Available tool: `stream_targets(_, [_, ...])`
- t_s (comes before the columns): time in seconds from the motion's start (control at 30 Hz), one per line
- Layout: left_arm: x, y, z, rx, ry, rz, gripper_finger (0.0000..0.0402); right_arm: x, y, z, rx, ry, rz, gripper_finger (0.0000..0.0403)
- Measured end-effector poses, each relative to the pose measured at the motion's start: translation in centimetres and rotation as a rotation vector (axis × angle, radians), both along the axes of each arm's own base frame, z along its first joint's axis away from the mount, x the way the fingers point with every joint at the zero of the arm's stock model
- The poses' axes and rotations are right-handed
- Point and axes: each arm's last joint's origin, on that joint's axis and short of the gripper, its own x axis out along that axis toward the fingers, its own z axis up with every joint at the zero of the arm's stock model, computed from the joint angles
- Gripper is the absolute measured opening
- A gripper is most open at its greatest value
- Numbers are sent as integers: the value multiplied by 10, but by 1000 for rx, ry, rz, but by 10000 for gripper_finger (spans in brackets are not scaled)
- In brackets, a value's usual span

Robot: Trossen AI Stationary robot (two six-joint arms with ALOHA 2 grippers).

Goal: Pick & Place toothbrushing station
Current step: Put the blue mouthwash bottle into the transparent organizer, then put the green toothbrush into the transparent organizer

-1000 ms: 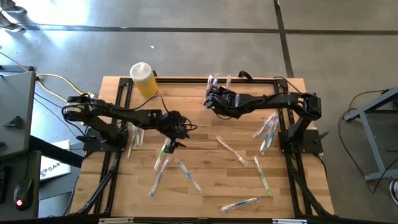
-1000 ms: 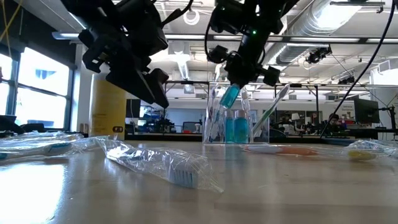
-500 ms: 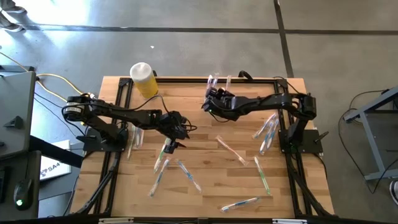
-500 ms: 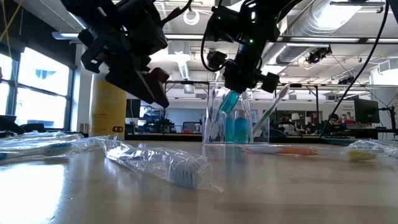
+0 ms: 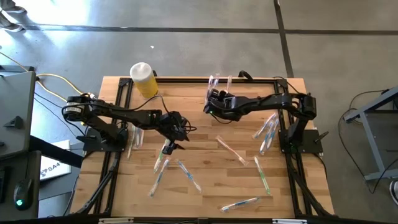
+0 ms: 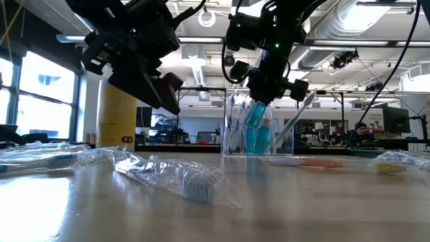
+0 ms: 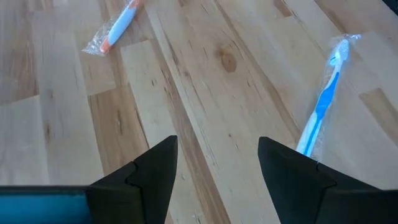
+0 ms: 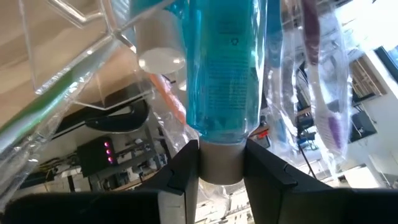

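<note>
Right gripper (image 6: 259, 102) pinching a teal tube (image 8: 222, 68) by its cap

Tube hangs tilted at the clear cup (image 6: 259, 128) (back of worktop (image 5: 205, 155)); left gripper (image 7: 217, 168) jaws wide, empty, above wrapped toothbrushes (image 5: 163, 158).

Two matte black jointed arms (image 5: 124, 115) with thin black cables; each gripper's fingers (image 7: 155, 168) are dark, angular wedges.
</note>
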Motion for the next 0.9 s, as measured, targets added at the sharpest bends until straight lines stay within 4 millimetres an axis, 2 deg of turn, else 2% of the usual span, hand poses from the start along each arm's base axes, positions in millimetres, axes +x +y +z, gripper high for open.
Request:
stream_targets(0.3, [0, 0, 0, 0, -1, 0, 218, -3, 1, -2, 37, 24, 1, 90])
stream_targets(0.57, [0, 0, 0, 1, -2, 1, 218, -3, 1, -2, 77, 6, 8, 176])
stream_targets(0.7, [0, 0, 0, 4, -4, -2, 218, -2, 0, -2, 76, -6, 9, 189])
stream_targets(0.9, [0, 0, 0, 13, -7, -10, 218, 3, -1, 1, 8, -65, -6, 187])
